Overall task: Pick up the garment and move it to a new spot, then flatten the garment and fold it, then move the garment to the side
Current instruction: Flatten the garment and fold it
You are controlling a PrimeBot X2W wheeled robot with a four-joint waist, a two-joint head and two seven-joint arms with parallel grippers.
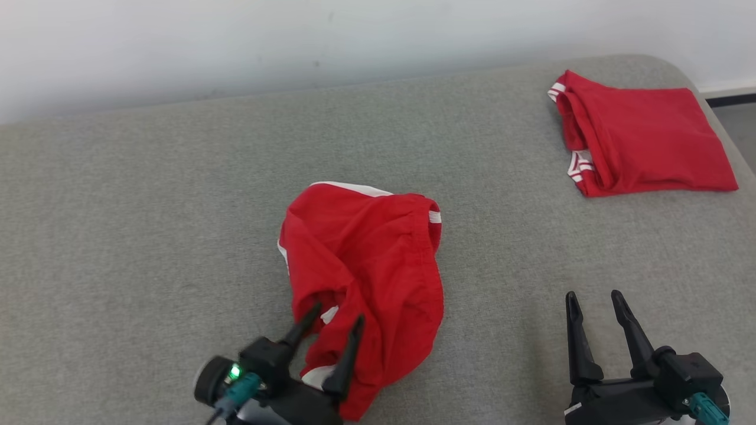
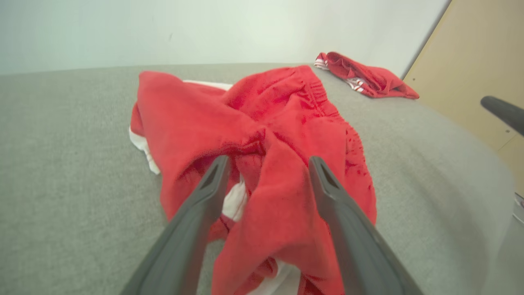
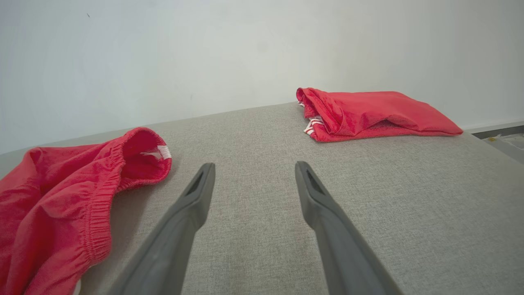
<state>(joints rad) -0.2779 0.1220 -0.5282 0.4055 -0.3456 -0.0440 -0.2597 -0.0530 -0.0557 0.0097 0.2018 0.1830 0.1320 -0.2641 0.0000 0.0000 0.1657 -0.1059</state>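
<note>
Head view: crumpled red garment (image 1: 366,260) lies mid-way across the grey padded top (image 1: 147,236), towards the robot; left gripper (image 1: 338,313) released, fingers spread astride a raised fold, not pinching; right gripper (image 1: 593,295) open too, over bare padding, well apart. Risk: the fold snags a left fingertip on pull-back and drags the heap; a mid-bunch grab takes several layers, so flattening fails. Count: two red garments, one crumpled, one folded garment (image 1: 644,139) far right; two grippers.

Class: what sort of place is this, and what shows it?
Likely an indoor room for folding practice: a grey upholstered surface, a plain white wall, a folded red garment and a crumpled red garment.
</note>
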